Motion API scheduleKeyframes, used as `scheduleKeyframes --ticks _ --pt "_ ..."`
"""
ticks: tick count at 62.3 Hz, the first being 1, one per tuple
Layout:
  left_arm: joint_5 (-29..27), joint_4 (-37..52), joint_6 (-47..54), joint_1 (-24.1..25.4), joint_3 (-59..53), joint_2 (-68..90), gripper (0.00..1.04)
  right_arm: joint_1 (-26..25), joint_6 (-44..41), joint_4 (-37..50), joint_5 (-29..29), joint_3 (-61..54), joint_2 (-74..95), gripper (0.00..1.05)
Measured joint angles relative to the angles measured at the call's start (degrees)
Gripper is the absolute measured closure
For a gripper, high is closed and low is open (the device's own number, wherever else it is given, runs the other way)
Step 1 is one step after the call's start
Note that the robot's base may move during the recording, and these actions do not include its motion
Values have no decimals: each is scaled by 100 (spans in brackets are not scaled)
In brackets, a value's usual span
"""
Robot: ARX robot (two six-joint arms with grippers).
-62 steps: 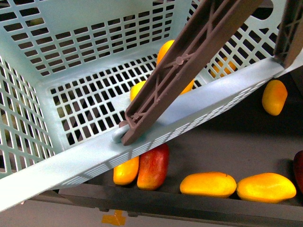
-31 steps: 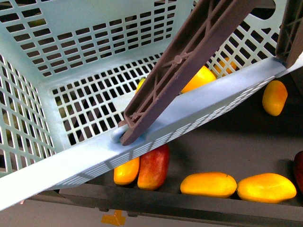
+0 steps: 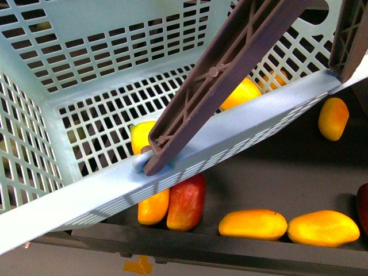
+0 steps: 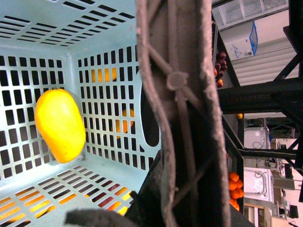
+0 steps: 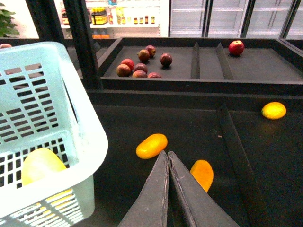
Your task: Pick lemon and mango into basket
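Right pincer (image 5: 167,154) closed tight, empty, fingertips touching

- The lemon (image 3: 140,137) is bright yellow and smooth. It lies inside the basket (image 3: 86,75) on the slotted floor, close to the front rim, and is partly hidden behind the brown handle (image 3: 230,69).
- The mango (image 3: 242,92) is a deeper orange-yellow and rounded. It lies in the same basket toward the right wall, apart from the lemon, mostly covered by the handle and rim.
- The basket is light blue plastic with slotted walls.

A brown handle (image 3: 215,80) crosses the basket (image 3: 241,135) opening diagonally.
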Motion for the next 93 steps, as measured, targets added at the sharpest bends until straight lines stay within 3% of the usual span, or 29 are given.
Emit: scheduleKeyframes --ticks 75,81,93 --pt "13 0 0 -2 0 0 100 -9 -4 -1991 -22 -345 -2494 103" --pt "13 0 2 0 0 0 100 -9 -4 -2898 -15 -345 -3220 103" --pt "15 0 2 -2 0 0 100 -9 -4 -3014 -22 -345 -3477 103"
